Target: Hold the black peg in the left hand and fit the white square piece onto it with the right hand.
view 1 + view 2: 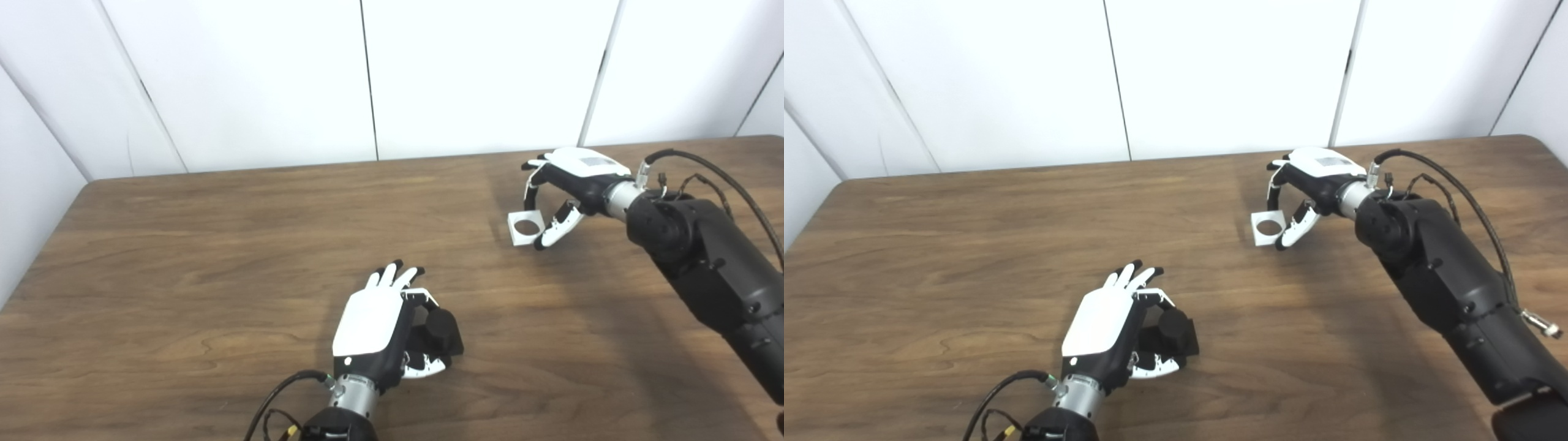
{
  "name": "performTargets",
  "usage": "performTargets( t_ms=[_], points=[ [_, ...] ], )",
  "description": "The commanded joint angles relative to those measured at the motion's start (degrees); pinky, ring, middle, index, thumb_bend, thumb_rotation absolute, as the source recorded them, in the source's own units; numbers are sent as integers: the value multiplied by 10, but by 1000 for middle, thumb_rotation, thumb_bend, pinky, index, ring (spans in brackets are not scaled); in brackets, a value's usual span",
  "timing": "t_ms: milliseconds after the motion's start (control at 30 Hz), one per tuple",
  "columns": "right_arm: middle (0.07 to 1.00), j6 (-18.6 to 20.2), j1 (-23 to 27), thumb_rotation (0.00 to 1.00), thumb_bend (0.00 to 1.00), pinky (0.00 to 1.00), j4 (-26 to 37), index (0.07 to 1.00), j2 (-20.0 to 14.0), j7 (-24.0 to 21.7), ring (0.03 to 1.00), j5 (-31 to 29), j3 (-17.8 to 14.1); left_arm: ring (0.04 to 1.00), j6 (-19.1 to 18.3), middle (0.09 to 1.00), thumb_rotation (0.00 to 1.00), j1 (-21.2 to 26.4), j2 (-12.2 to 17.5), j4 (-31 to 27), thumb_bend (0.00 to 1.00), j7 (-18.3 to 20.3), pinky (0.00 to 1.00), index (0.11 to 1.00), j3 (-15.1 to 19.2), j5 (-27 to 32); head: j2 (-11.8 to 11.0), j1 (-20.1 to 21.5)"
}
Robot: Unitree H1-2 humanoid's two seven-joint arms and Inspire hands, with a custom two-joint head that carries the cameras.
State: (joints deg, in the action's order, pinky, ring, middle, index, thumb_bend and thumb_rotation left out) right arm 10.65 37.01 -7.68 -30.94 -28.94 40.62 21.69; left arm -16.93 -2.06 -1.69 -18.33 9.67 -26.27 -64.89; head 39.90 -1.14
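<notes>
brown wood-grain laminate forms the tabletop (pixel 184 257), which is backed by white wall panels (pixel 245 79) at 12 o'clock. the black blocky peg (pixel 442 334) is seen at about 6 o'clock, low on the tabletop and a little right of centre, beside the palm of the left hand (pixel 373 331). the left hand is shown back-up, with its long fingers (pixel 392 275) stretched toward 12 o'clock and its thumb curled under the peg; the peg is touched by the hand, but whether it is truly gripped cannot be told. the white square piece with a round hole (pixel 526 227) is found at about 2 o'clock, well apart from the peg, held up off the tabletop. it is held between the curved fingers (pixel 530 187) above it and the black-tipped white thumb just beside its right edge, both belonging to the right hand (pixel 572 180). the right hand is reached in from the black forearm (pixel 704 257) at 3 o'clock, along which a black cable (pixel 723 177) is looped.
</notes>
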Motion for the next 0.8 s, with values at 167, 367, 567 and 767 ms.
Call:
performTargets(
  t_ms=[167, 367, 567, 767],
  points=[
    [937, 41, 5, 151, 525, 1000, 111, 491, -4, -35, 1000, 0, -21, 1000, 4, 926, 79, 10, -3, -7, 510, -6, 1000, 491, 3, -4, 2, -2],
    [938, 55, -11, 151, 524, 1000, 179, 491, -2, -60, 1000, -3, -24, 1000, 7, 925, 80, 10, 0, -6, 510, -9, 1000, 491, 4, -4, 4, 0],
    [939, 71, -23, 154, 524, 1000, 237, 492, 3, -86, 1000, -3, -25, 1000, 7, 924, 79, 9, -1, -6, 510, -9, 1000, 491, 4, -2, 6, -3],
    [937, 73, -35, 156, 524, 1000, 271, 490, 12, -92, 1000, -6, -26, 1000, 2, 928, 79, 8, -2, -10, 510, -2, 998, 492, 4, -5, 6, -2]
  ],
)
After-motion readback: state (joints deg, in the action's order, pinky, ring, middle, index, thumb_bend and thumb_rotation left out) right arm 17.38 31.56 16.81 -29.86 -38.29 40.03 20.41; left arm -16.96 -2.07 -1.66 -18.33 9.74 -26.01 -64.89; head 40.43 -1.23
